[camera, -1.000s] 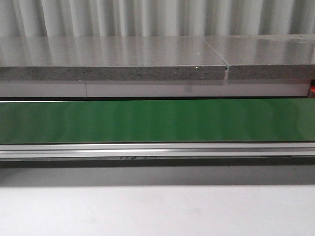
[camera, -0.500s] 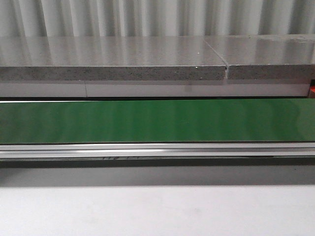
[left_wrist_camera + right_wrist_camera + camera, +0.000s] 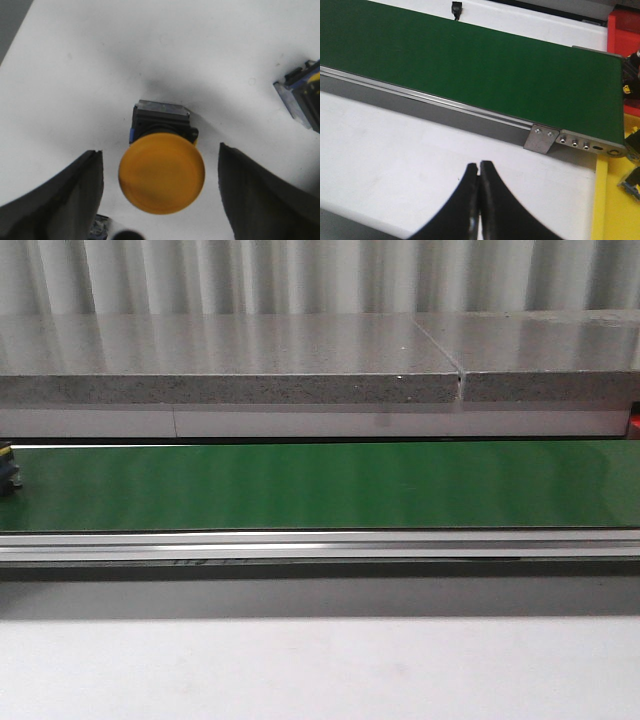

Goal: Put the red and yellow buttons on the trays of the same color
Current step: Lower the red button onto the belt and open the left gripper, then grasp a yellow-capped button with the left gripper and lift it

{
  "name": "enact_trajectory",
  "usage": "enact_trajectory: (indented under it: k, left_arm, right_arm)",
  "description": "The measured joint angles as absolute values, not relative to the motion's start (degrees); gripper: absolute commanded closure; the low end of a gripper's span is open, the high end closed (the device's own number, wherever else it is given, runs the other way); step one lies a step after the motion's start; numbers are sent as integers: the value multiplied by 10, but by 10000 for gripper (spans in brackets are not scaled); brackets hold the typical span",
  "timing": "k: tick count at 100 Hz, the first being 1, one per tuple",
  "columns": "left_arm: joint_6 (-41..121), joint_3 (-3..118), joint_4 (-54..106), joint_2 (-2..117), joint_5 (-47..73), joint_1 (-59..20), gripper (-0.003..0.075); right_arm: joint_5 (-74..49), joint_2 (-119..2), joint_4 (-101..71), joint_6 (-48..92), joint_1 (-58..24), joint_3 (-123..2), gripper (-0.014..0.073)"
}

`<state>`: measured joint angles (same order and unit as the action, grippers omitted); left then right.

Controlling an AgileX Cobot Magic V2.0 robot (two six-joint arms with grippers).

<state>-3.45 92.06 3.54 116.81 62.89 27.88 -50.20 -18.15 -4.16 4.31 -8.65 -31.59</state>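
The left tool is hanging spread around a glossy, domed yellow button on the matte white worktop; the right tool, apparently empty, is sitting pressed together.

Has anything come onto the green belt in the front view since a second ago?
Yes. A small dark object with a yellow top now sits at the left end of the green belt, which was bare there before. Too cropped to identify.

A yellow button stands upright on the white table.
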Motion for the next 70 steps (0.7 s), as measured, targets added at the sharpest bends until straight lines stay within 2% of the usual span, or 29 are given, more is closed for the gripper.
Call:
enact_trajectory:
  k: [24,35,70]
  left_arm:
    - [-35,921,35,1172,602,279,462]
    - [-32,921,35,1172,602,279,517]
    - [-8,921,35,1127,605,272,535]
  right_arm:
    - [-502,-182,-42,43,-87,-316,661]
    - [-502,-182,-42,43,-87,-316,661]
    - [-502,-182,-42,43,-87,-316,661]
